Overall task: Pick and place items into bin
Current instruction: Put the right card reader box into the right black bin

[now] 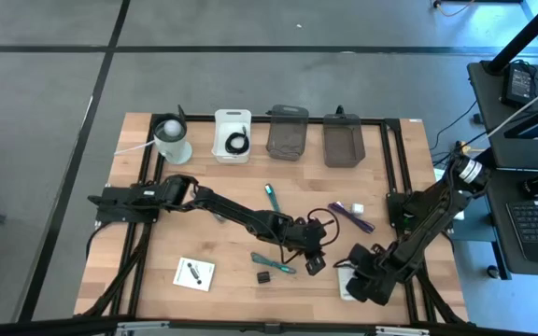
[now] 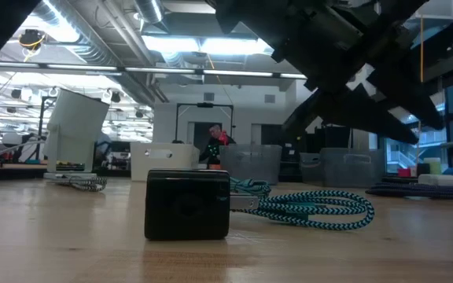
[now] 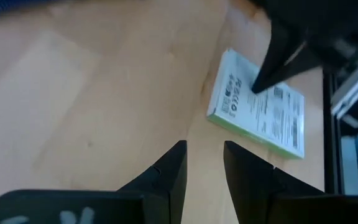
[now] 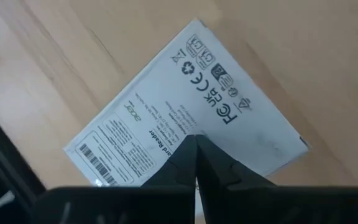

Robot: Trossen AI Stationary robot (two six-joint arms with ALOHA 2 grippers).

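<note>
A white printed card box (image 4: 185, 118) with a green edge (image 3: 260, 106) lies flat on the table near its near right corner. My right gripper (image 4: 196, 142) points down over the box's middle, shut. My left gripper (image 3: 204, 152) hovers beside it over bare wood (image 1: 314, 259), open with a narrow gap and nothing between its fingers. A teal braided tie (image 1: 274, 263) and a tiny black block (image 1: 263, 277) lie left of it. The low view shows the block (image 2: 187, 203) and the tie (image 2: 313, 208). A teal pen (image 1: 272, 196), purple strip (image 1: 353, 217) and white cube (image 1: 358, 208) lie mid-table. My right gripper has its shut fingertips (image 4: 191, 149) over the printed face of the white box (image 4: 166, 134), coming from above and pointing down. The box lies flat on the table. I cannot tell whether the tips touch it.
Along the far edge stand a white cup-like cylinder (image 1: 172, 140), a white bin (image 1: 233, 135) holding a black coiled cable, and two grey see-through bins (image 1: 288, 132) (image 1: 344, 142). A white card with a grey tool (image 1: 194, 273) lies near left. A black frame borders the table's right side (image 1: 395, 187).
</note>
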